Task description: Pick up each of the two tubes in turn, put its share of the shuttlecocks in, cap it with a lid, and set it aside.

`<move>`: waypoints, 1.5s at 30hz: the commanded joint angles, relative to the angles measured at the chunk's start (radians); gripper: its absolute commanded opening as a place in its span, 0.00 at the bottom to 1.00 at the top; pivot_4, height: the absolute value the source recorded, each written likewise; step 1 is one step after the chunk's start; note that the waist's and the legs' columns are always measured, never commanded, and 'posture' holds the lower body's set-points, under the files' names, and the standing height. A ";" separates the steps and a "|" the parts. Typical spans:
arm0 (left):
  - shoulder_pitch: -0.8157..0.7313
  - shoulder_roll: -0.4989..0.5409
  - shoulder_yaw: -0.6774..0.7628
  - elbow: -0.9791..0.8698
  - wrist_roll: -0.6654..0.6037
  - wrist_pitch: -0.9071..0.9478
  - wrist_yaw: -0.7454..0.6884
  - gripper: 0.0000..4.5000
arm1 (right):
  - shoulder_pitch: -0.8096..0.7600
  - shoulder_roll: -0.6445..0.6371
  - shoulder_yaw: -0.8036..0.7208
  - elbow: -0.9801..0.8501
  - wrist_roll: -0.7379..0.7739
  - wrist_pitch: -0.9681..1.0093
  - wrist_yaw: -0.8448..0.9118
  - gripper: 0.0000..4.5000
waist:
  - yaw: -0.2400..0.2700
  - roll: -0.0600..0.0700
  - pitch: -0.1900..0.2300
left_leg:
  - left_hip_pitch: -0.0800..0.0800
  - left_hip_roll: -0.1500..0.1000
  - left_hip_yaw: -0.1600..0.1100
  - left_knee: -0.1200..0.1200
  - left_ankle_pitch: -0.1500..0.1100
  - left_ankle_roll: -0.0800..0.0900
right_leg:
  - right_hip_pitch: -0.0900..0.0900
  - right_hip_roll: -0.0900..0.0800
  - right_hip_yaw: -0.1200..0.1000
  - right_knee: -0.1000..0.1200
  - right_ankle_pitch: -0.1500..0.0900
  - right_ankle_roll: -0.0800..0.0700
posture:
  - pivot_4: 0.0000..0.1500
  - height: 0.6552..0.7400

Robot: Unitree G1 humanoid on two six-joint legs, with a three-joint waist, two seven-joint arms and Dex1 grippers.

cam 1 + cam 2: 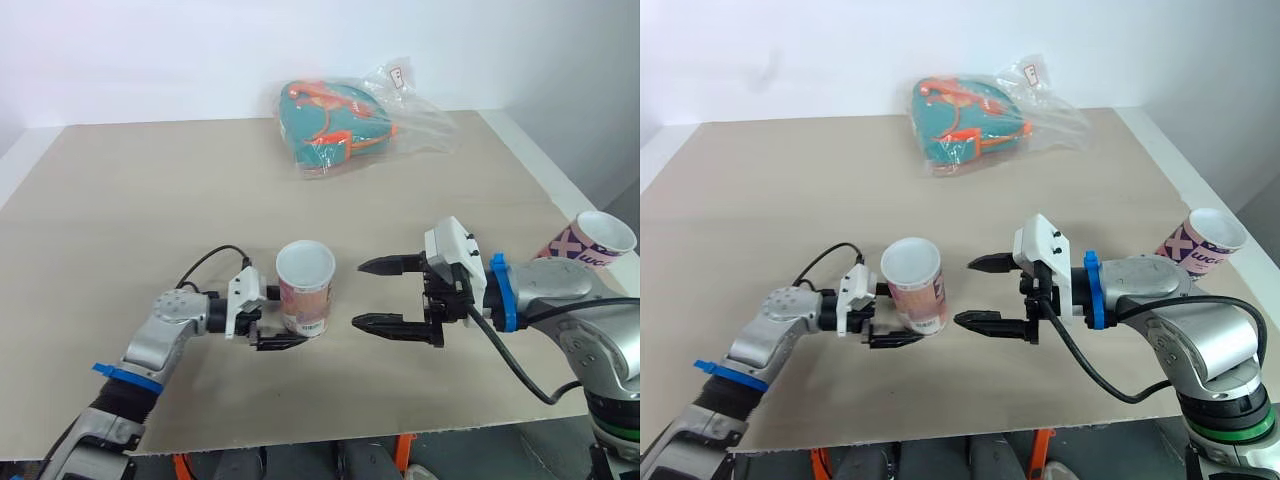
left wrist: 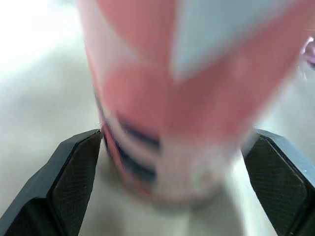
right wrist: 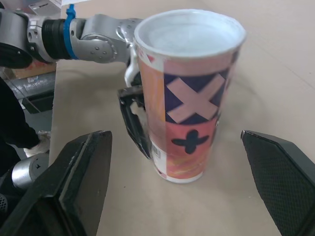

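Note:
A pink and orange patterned tube (image 1: 305,290) stands upright mid-table, with its top open. My left gripper (image 1: 290,328) comes in from the left and is shut on the tube's base, one black finger (image 2: 74,177) on each side. My right gripper (image 1: 358,295) faces the tube from the right, a short gap away, open with nothing between its fingers. From the right wrist view the tube (image 3: 189,98) is centred ahead. A second tube (image 1: 590,240), purple and pink with a white top, lies on its side at the far right edge behind my right arm.
A clear plastic bag (image 1: 345,120) holding something teal and orange lies at the back of the beige table (image 1: 150,200). The table's front edge runs just below both arms, and its right edge passes near the second tube.

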 commanded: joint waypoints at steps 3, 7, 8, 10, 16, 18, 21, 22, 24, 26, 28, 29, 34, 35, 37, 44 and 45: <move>0.028 0.050 0.039 -0.037 -0.021 0.025 -0.022 0.99 | -0.007 0.002 -0.002 0.003 0.009 -0.032 -0.004 1.00 | 0.000 0.000 0.000 | -0.001 0.000 0.000 0.000 0.000 0.000 | 0.000 0.000 0.000 -0.003 0.001 0.001 | 1.00 0.99; 0.033 0.075 0.089 -0.061 -0.045 0.074 0.018 0.99 | 0.002 0.013 0.051 0.019 -0.042 -0.071 -0.014 1.00 | -0.001 0.000 0.000 | -0.002 0.001 0.000 0.000 0.000 0.000 | 0.000 0.000 0.000 -0.005 0.003 0.001 | 1.00 0.99; 0.034 0.081 0.099 -0.069 -0.054 0.097 0.024 0.99 | 0.005 0.016 0.063 0.023 -0.056 -0.083 -0.016 1.00 | 0.000 0.000 0.000 | -0.002 0.001 0.000 0.000 0.000 0.000 | 0.000 0.000 0.000 -0.005 0.003 0.001 | 1.00 0.99; 0.043 0.101 0.154 -0.110 -0.136 0.168 0.012 0.99 | 0.025 0.023 0.107 0.038 -0.106 -0.132 -0.014 1.00 | -0.001 -0.001 0.000 | -0.003 0.001 0.000 0.000 0.000 0.000 | 0.000 0.000 -0.001 -0.005 0.003 0.001 | 1.00 0.99; 0.096 0.197 0.302 -0.295 -0.352 0.340 -0.024 0.99 | 0.026 0.099 0.174 0.133 -0.154 -0.221 0.001 1.00 | -0.001 -0.003 0.003 | -0.004 0.002 0.000 0.000 0.000 0.000 | -0.001 0.000 -0.001 -0.006 0.003 0.001 | 1.00 0.99; 0.111 0.222 0.310 -0.346 -0.383 0.377 -0.028 0.99 | 0.011 0.116 0.185 0.155 -0.162 -0.237 0.012 1.00 | -0.001 -0.003 0.003 | -0.004 0.001 0.000 0.000 0.000 0.000 | 0.000 0.000 -0.001 -0.006 0.003 0.001 | 1.00 0.99; 0.139 0.256 0.320 -0.410 -0.401 0.393 -0.041 0.99 | -0.018 0.147 0.208 0.195 -0.177 -0.260 0.025 1.00 | 0.000 -0.003 0.003 | -0.004 0.001 0.000 0.001 0.000 0.000 | 0.000 0.000 -0.001 -0.006 0.003 0.001 | 1.00 0.99; 0.150 0.267 0.326 -0.428 -0.407 0.398 -0.042 0.99 | -0.029 0.159 0.219 0.212 -0.186 -0.267 0.028 1.00 | 0.000 -0.003 0.003 | -0.004 0.002 0.000 0.001 0.000 0.000 | 0.000 0.000 -0.001 -0.006 0.004 0.001 | 1.00 0.99; 0.164 0.278 0.337 -0.440 -0.405 0.392 -0.037 0.99 | -0.044 0.182 0.241 0.241 -0.198 -0.284 0.044 1.00 | 0.000 -0.003 0.003 | -0.004 0.002 0.000 0.001 0.000 0.000 | -0.001 0.000 -0.001 -0.006 0.004 0.001 | 1.00 0.99; 0.178 0.286 0.350 -0.441 -0.402 0.384 -0.029 0.99 | -0.052 0.196 0.257 0.261 -0.207 -0.296 0.058 1.00 | 0.000 -0.003 0.003 | -0.004 0.002 0.000 0.001 0.000 0.000 | -0.001 0.001 -0.002 -0.006 0.004 0.000 | 1.00 0.99; 0.196 0.293 0.368 -0.445 -0.401 0.380 -0.023 0.99 | -0.059 0.207 0.268 0.281 -0.217 -0.311 0.072 1.00 | 0.000 -0.003 0.003 | -0.004 0.002 0.000 0.001 0.000 0.000 | -0.001 0.000 -0.002 -0.006 0.004 0.000 | 1.00 0.99; 0.202 0.295 0.374 -0.447 -0.401 0.379 -0.022 0.99 | -0.061 0.211 0.271 0.288 -0.221 -0.317 0.077 1.00 | 0.000 -0.003 0.003 | -0.004 0.002 0.000 0.001 0.000 0.000 | -0.001 0.000 -0.002 -0.006 0.004 0.000 | 1.00 0.99; 0.251 0.298 0.418 -0.454 -0.400 0.368 -0.009 0.99 | -0.094 0.251 0.307 0.371 -0.264 -0.369 0.110 1.00 | 0.000 -0.003 0.003 | -0.004 0.002 0.000 0.001 0.000 0.000 | -0.001 0.000 -0.002 -0.006 0.004 0.000 | 1.00 0.99; 0.256 0.296 0.419 -0.455 -0.400 0.367 -0.007 0.99 | -0.099 0.259 0.312 0.385 -0.273 -0.379 0.116 1.00 | 0.000 -0.003 0.003 | -0.004 0.002 0.000 0.001 0.000 0.000 | -0.001 0.000 -0.002 -0.006 0.004 0.000 | 1.00 0.99; 0.265 0.294 0.420 -0.460 -0.400 0.363 -0.004 0.99 | -0.111 0.279 0.321 0.417 -0.289 -0.400 0.119 1.00 | 0.000 -0.003 0.003 | -0.004 0.002 0.000 0.001 0.000 0.000 | -0.001 0.000 -0.002 -0.006 0.004 0.000 | 1.00 0.99; 0.285 0.280 0.407 -0.474 -0.394 0.348 0.011 0.99 | -0.134 0.329 0.331 0.475 -0.322 -0.443 0.130 1.00 | 0.000 -0.003 0.003 | -0.004 0.002 0.000 0.001 0.000 0.000 | -0.001 0.000 -0.002 -0.006 0.004 0.000 | 1.00 0.99; 0.285 0.279 0.404 -0.475 -0.393 0.347 0.013 0.99 | -0.134 0.331 0.331 0.477 -0.322 -0.444 0.132 1.00 | 0.000 -0.003 0.003 | -0.004 0.002 0.000 0.001 0.000 0.000 | -0.001 0.000 -0.002 -0.006 0.004 0.000 | 1.00 0.99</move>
